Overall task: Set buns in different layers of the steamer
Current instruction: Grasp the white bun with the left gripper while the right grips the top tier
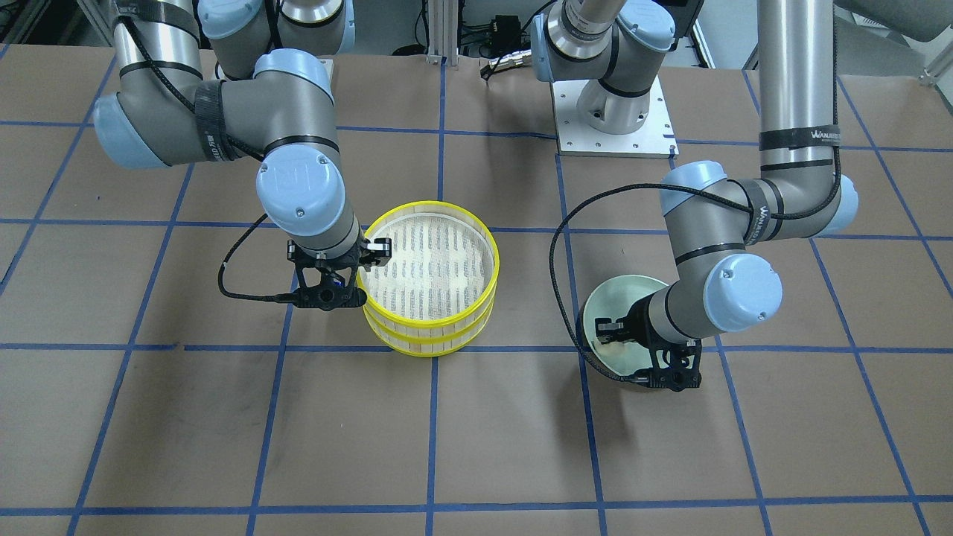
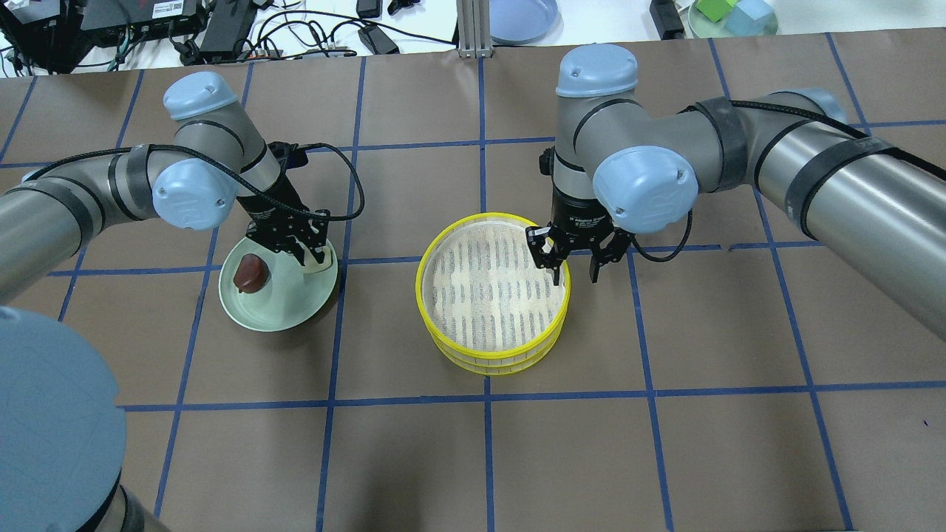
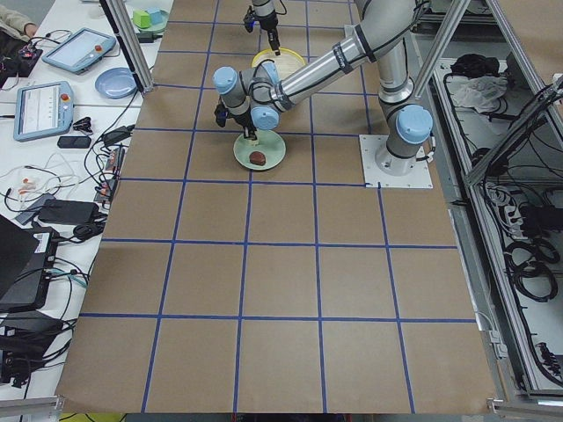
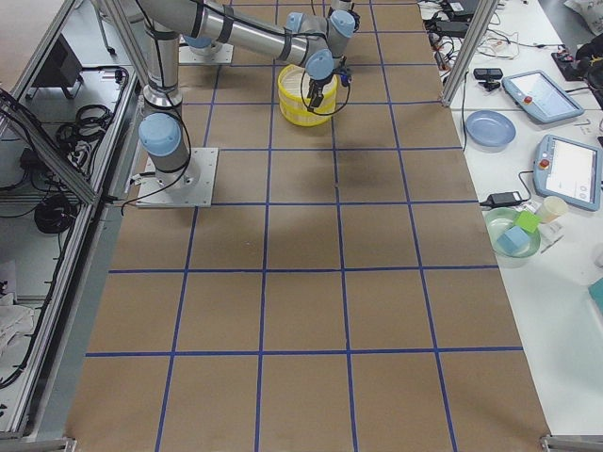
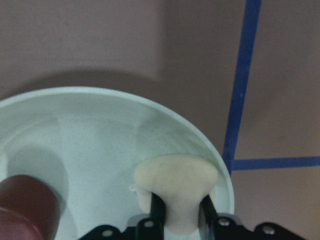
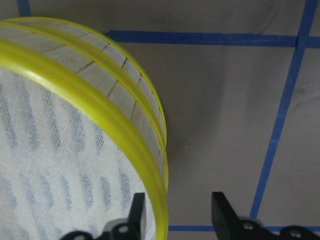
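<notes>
Two stacked steamer tiers (image 2: 423, 284) with yellow rims stand mid-table, the top floor empty; they also show in the front view (image 1: 432, 205) and the right wrist view (image 6: 100, 115). My right gripper (image 2: 573, 267) is open and straddles the top tier's rim, one finger inside and one outside (image 6: 180, 212). My left gripper (image 2: 307, 253) is shut on the cream bun (image 5: 177, 192) at the edge of the pale green plate (image 2: 284, 314). The dark reddish-brown bun (image 2: 251, 272) lies on the plate beside it (image 5: 25, 210).
A side table past the far edge holds a blue plate (image 2: 521, 15), a green dish with blocks (image 2: 732, 15) and cables. The left arm's base plate (image 1: 614, 119) sits on the brown paper with its blue tape grid.
</notes>
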